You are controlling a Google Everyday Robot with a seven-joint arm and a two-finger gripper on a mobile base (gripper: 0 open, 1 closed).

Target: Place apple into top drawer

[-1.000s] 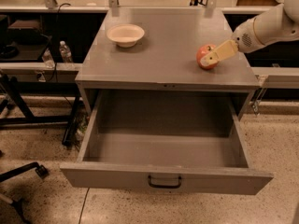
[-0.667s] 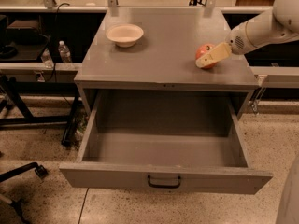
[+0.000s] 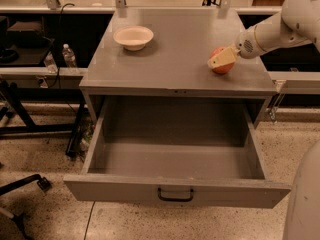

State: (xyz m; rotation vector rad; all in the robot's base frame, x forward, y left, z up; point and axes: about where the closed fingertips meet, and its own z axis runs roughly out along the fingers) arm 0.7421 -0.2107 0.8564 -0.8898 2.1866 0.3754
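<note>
The reddish-orange apple [image 3: 224,68] sits on the grey cabinet top [image 3: 175,54], near its right front corner. My gripper [image 3: 220,59] reaches in from the right on a white arm and is right at the apple, its cream tip covering the apple's near upper side. The top drawer [image 3: 120,190] is pulled wide open below the cabinet top. Its inside holds nothing, and a black handle [image 3: 175,194] sits at the centre of its front panel.
A cream-white bowl [image 3: 133,37] stands at the back left of the cabinet top. A dark bench with a water bottle [image 3: 68,55] is on the left. Chair legs [image 3: 20,194] lie on the floor at lower left. My own white body [image 3: 305,199] fills the lower right corner.
My gripper has moved slightly left, from just right of the apple to over it. The apple, the bowl and the drawer have stayed where they were.
</note>
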